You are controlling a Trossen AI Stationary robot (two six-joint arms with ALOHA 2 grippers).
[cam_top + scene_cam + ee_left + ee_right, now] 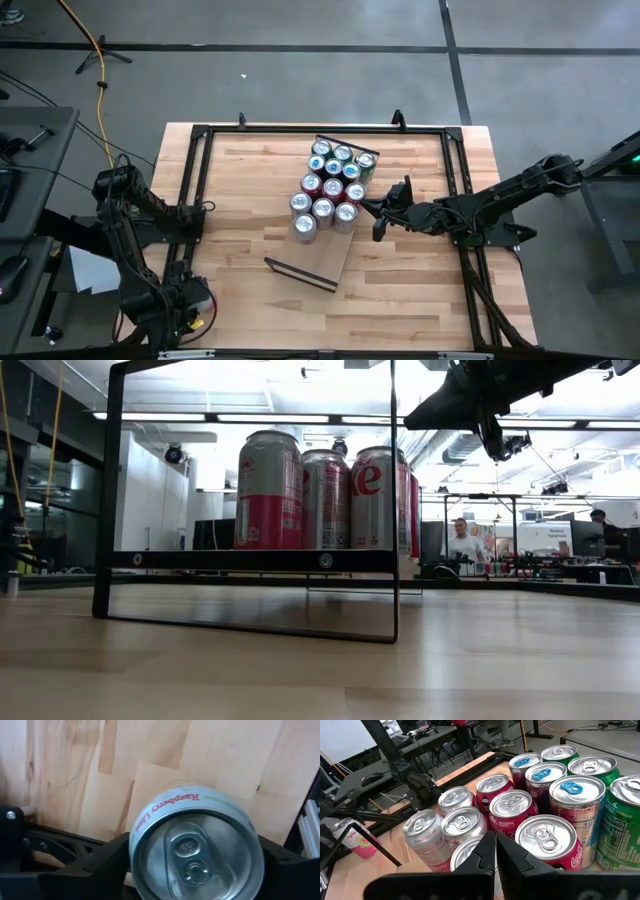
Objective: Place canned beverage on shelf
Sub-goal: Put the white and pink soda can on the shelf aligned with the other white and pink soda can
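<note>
I see the shelf [322,258] lying flat mid-table, its long axis slanting from the far right toward the near left, with the dark rails at its two short ends. A cluster of cans [330,185] stands upright on its far half, lids up. My left pincer [195,875], down at the table's near-left corner, is clamped around a raspberry-lime can [196,847] standing upright just above the planks. My right pincer [496,857] has its fingers pressed together and hovers just beside the cluster, on its right. The table [240,215] is pale plank wood inside a black frame. Beyond it, the low view shows a bright workshop with a person [464,542] at benches.
</note>
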